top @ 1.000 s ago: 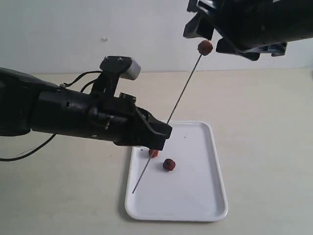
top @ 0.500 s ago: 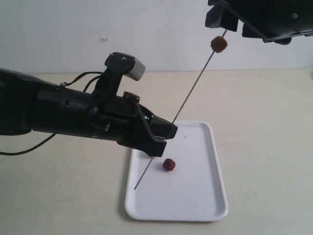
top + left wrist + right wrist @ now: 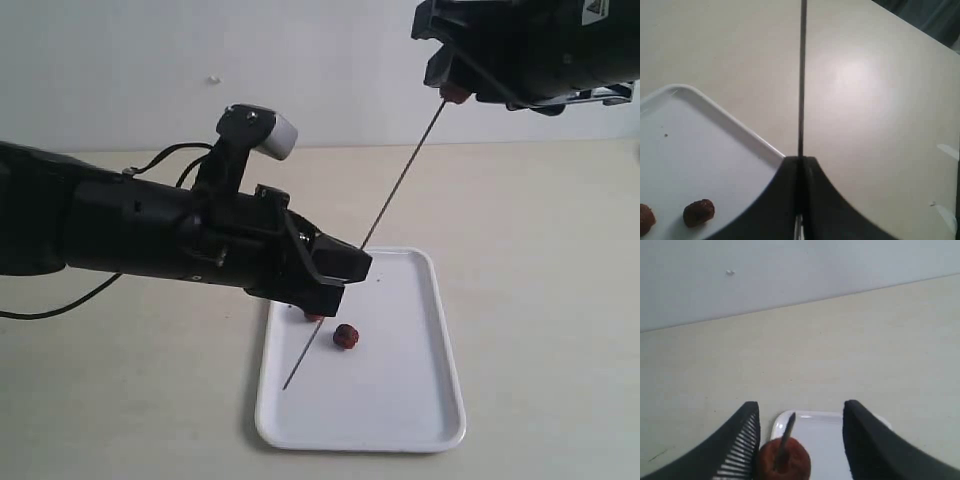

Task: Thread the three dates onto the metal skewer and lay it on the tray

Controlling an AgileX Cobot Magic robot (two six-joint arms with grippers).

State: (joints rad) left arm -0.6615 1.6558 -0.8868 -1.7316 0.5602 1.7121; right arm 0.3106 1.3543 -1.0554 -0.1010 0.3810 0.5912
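**Desk:** What's just changed at your end?

**Operator:** I've brought my right end effector (image 3: 801,412) back down over the top of the metal skewer (image 3: 395,180). Its fingers stand apart either side of the first date (image 3: 784,460). They're narrowing, but not pinching it yet.

**Desk:** And the left?

**Operator:** My left end effector (image 3: 345,272) is clamped on the rod partway up and has leaned it a little further right. The lower tip hangs over the tray (image 3: 420,400).

**Desk:** Progress?

**Operator:** One date is threaded, near the top tip. I reckon it needs sliding down to make room. A loose date (image 3: 345,336) lies on the tray. The third date (image 3: 314,316) lies half hidden under my left end effector.
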